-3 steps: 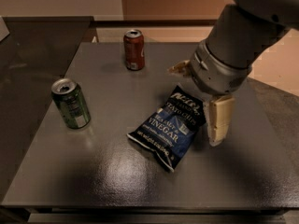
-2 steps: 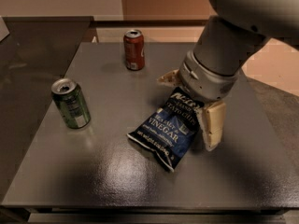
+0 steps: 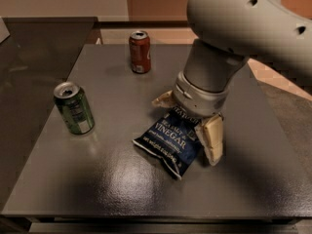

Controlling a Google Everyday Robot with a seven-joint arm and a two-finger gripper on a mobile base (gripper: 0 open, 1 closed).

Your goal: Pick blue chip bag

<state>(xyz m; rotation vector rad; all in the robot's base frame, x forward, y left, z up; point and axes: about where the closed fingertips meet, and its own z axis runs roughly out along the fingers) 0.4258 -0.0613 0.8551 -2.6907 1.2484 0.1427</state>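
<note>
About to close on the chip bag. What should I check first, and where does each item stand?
1. Gripper over the bag's upper end: ok.
2. Fingers open, one on each side of the bag: ok.
3. Bag lying flat on the table: ok.
4. Green can and red can well apart from the fingers: ok.
5. Fingers low enough to catch the bag: cannot tell.

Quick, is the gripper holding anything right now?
Gripper: open, straddling the upper end of the blue chip bag, holding nothing.
</note>
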